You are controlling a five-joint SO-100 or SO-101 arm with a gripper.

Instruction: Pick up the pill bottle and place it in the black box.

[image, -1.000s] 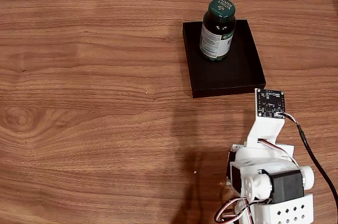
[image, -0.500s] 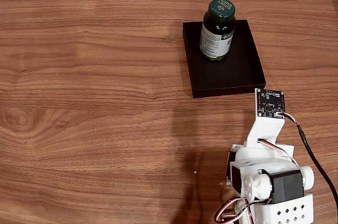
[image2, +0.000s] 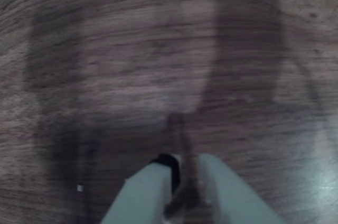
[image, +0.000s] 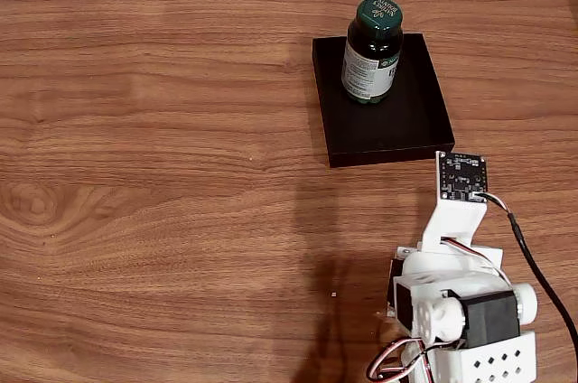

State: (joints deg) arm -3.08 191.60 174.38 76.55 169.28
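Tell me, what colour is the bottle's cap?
Dark green with white print, clearest in the fixed view: cap.

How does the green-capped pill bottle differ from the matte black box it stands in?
The dark green glass-like pill bottle is tall, upright, round and labelled; the shallow black rectangular box is low, flat, plain and much wider. The bottle shines; the box is matte. Both are dark.

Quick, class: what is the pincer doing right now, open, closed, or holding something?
Pincer: closed and holding nothing, above the bare wooden table; the pill bottle stands upright in the black box.
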